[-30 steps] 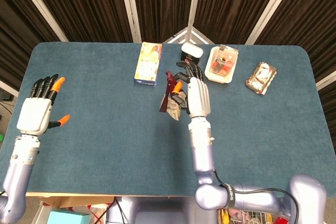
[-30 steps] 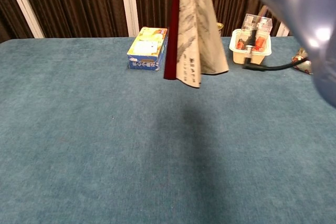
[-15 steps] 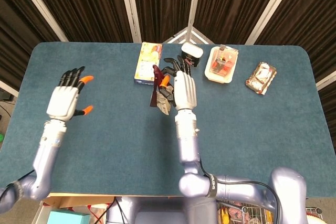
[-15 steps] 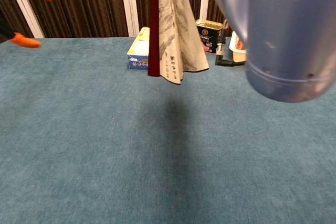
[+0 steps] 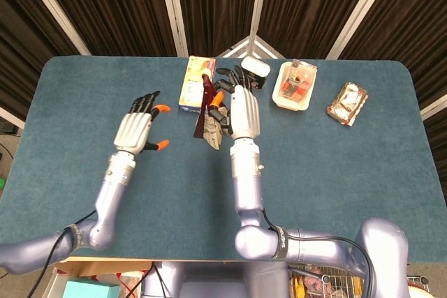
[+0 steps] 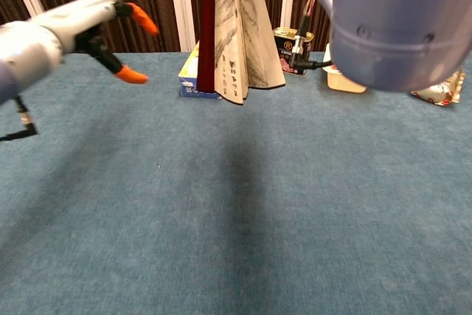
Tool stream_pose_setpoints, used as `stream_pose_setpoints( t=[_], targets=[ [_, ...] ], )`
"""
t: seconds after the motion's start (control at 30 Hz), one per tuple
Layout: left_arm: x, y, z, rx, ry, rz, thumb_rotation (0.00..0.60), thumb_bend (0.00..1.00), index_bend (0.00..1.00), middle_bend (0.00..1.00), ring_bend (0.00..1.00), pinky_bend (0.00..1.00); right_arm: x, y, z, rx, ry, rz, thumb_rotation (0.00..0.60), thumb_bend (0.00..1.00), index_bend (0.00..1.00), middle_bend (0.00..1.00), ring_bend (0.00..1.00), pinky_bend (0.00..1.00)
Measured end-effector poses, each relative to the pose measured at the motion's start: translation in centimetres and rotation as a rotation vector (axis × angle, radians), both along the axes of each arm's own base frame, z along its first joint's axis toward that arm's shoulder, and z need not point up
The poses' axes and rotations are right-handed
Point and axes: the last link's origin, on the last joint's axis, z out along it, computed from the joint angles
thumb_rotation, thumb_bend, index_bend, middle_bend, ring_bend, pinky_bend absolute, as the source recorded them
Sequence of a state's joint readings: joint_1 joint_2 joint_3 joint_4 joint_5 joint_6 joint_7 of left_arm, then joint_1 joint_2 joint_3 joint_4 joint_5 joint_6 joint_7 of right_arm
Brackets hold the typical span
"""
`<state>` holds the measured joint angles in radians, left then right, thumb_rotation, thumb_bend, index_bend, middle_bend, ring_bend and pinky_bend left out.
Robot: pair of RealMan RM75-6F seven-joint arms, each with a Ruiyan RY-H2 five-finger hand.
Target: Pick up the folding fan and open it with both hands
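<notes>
Holding dark-red-ribbed paper folding fan [image 5: 208, 115] aloft over blue cloth-covered bench [image 5: 335, 165], right hand [image 5: 244, 111] grips it near top; fan hangs partly spread, paper leaves with ink print facing chest view [image 6: 240, 31]. Left hand [image 5: 137, 129] raised left of fan, apart from it, fingers [image 6: 136, 16] spread, holding nothing. Yellow carton [image 5: 191, 83] lies behind fan, white tray [image 5: 294, 87] further right.

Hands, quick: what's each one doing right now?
Left hand: open, holding nothing, apart from the fan.
Right hand: holding the partly opened folding fan above the table.
</notes>
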<state>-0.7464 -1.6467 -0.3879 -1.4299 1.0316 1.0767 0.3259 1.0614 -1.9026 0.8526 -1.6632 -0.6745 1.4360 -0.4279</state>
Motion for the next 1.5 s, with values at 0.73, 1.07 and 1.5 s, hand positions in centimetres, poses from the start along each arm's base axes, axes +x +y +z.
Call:
stream_pose_setpoints(
  t=[0.73, 1.07, 1.5],
  targets=[
    [4.6, -0.6, -3.6, -0.084, -0.099, -0.021, 0.600, 0.28, 0.37, 0.00, 0.00, 0.00, 1.0, 0.9, 1.0, 0.051, -0.052, -0.019, 0.600, 0.78, 0.72, 0.25, 0.02, 0.00],
    [5.0, -1.3, -5.3, -0.130, -0.120, 0.001, 0.600, 0.56, 0.52, 0.01, 0.00, 0.00, 1.2, 1.2, 1.2, 0.063, -0.060, -0.014, 0.600, 0.78, 0.72, 0.25, 0.02, 0.00],
    [4.6, -1.3, -4.2, -0.098, -0.124, 0.006, 0.600, 0.63, 0.61, 0.03, 0.00, 0.00, 0.2, 0.9, 1.7, 0.056, -0.046, -0.034, 0.600, 0.78, 0.73, 0.26, 0.02, 0.00]
  ],
)
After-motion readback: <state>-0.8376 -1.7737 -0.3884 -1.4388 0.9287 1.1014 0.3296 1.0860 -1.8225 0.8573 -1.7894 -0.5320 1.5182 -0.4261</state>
